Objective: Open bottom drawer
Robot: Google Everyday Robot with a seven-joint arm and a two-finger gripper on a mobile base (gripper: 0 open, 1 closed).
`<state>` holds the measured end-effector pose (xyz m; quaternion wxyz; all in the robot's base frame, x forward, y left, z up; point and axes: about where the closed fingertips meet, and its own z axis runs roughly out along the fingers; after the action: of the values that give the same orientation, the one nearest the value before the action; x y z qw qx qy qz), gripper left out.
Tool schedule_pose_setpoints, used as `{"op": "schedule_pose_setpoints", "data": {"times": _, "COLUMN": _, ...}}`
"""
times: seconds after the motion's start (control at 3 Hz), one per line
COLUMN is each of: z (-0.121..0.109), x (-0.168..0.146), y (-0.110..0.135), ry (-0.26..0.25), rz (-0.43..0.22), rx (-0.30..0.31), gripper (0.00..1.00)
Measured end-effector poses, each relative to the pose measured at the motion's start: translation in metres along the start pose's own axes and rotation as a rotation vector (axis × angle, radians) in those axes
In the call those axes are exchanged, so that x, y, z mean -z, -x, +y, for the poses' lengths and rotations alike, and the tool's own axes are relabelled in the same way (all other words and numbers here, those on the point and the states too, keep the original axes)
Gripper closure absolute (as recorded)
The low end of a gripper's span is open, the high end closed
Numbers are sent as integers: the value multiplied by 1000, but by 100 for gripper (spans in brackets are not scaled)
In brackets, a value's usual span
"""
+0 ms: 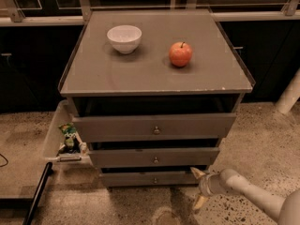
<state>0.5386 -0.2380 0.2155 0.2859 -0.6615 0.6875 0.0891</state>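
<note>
A grey cabinet has three drawers stacked down its front. The bottom drawer [150, 178] has the narrowest, shortest front panel, with a small round knob [155, 180] at its centre. It sits just above the floor and sticks out only a little. My gripper [198, 187] is low at the right, beside the bottom drawer's right end. Its two pale fingers are spread apart, one fingertip [195, 172] near the panel's right corner and the other [198, 202] lower, near the floor. It holds nothing.
The top drawer [153, 125] and middle drawer [153, 156] stick out slightly. A white bowl [124, 38] and a red apple [180, 54] sit on the cabinet top [117, 74]. A clear bin [52, 135] with a snack bag [70, 136] stands on the floor at the left side. A white post [289, 95] stands at right.
</note>
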Motion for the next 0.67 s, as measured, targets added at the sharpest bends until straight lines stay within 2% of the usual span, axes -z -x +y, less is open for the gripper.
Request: {"op": "schedule_pose_setpoints", "data": {"times": 0.67, "z": -18, "x": -35, "y": 6, "ry": -58, "rz": 37, "rx": 175, "gripper": 0}}
